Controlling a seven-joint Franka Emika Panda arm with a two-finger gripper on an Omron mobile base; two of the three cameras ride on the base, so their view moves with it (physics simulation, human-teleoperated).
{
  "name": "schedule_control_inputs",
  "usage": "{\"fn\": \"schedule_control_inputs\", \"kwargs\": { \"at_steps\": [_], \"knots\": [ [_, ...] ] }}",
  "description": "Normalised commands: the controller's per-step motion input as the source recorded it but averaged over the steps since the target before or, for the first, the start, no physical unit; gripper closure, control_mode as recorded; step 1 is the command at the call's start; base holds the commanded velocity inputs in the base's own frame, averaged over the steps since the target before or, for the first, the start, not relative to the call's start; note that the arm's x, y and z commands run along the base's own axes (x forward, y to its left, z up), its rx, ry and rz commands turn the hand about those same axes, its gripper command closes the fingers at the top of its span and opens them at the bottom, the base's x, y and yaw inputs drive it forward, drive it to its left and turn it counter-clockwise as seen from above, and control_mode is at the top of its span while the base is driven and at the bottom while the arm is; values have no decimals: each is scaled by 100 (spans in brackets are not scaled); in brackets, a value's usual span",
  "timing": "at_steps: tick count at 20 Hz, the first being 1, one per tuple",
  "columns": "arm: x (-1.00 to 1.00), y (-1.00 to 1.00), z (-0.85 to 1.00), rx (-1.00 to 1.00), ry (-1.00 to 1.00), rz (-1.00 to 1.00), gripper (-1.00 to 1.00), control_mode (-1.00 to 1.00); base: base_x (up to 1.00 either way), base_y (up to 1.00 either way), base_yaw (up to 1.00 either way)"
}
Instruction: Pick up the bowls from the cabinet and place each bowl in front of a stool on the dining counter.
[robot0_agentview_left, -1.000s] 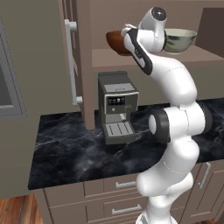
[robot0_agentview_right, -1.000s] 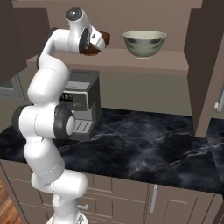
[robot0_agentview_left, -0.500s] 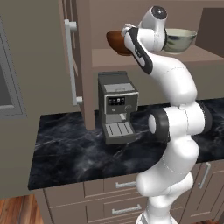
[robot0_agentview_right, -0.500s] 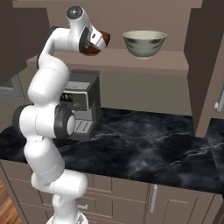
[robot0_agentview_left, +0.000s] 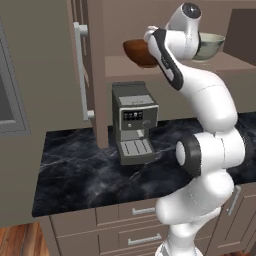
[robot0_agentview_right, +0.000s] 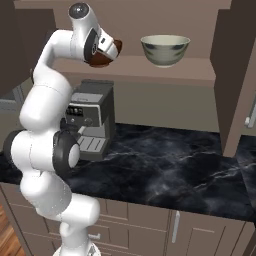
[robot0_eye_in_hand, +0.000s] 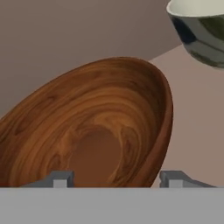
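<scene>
Hand (robot0_eye_in_hand: 114, 180) parted – fingertips straddling wooden bowl (robot0_eye_in_hand: 94, 131) rim.

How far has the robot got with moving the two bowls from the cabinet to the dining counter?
Done: nothing yet; both bowls sit on the cabinet shelf. In hand: the gripper is at the wooden bowl, a fingertip on each side of its rim, though whether it has closed is unclear. Left: lift this bowl, carry it to the counter, then fetch the cream bowl beside it.
</scene>
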Motion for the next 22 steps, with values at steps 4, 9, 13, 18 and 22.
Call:
{"fn": "schedule_control_inputs", "kwargs": {
  "at_steps": [4,9,13,18,22],
  "knots": [
    [-100,0,-3,0,-3,0,100,-100,0,0,0],
    [-100,0,0,0,-5,0,100,-100,0,0,0],
    [-100,-1,0,0,-4,0,100,-100,0,0,0],
    [-100,-7,-4,0,0,1,100,-100,0,0,0],
    [-83,-14,-10,0,0,7,100,-100,0,0,0]
  ]
}}
